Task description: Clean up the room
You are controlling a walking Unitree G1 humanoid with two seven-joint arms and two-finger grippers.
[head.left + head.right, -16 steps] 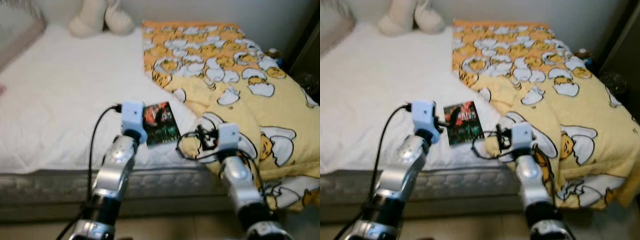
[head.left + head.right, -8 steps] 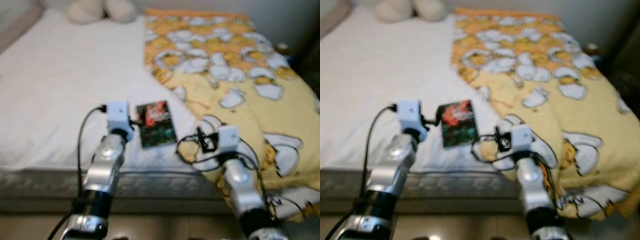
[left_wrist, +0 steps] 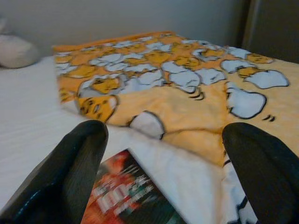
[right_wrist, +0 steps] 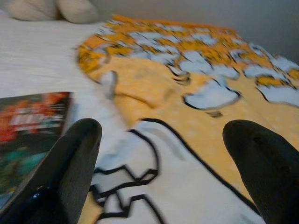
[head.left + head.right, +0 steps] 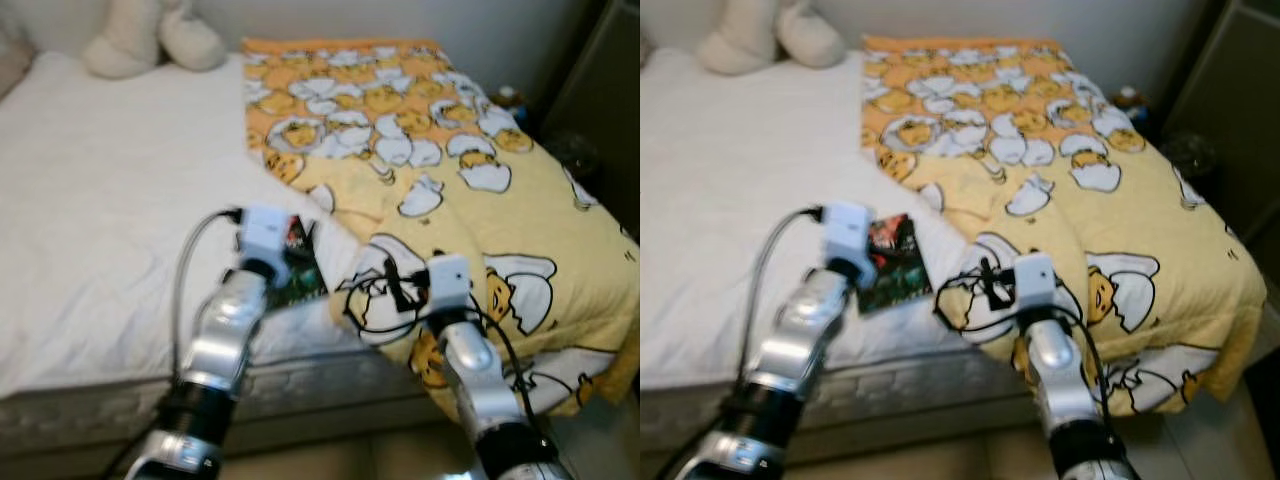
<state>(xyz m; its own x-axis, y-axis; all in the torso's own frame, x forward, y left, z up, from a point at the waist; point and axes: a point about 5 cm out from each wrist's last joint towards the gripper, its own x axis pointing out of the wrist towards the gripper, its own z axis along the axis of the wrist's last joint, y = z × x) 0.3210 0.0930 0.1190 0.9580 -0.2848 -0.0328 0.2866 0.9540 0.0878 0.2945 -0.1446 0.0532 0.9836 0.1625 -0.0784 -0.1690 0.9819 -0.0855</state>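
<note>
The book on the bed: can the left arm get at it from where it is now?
Probably yes. The book lies flat on the white sheet just ahead of the left gripper, whose jaws are spread wide over it. Nothing lies between them; the yellow duvet sits off to one side.

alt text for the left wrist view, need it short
The left pincer hangs open just above a dark book with a red cover lying on a white bed. Beyond it spreads a yellow blanket printed with eggs.
</note>
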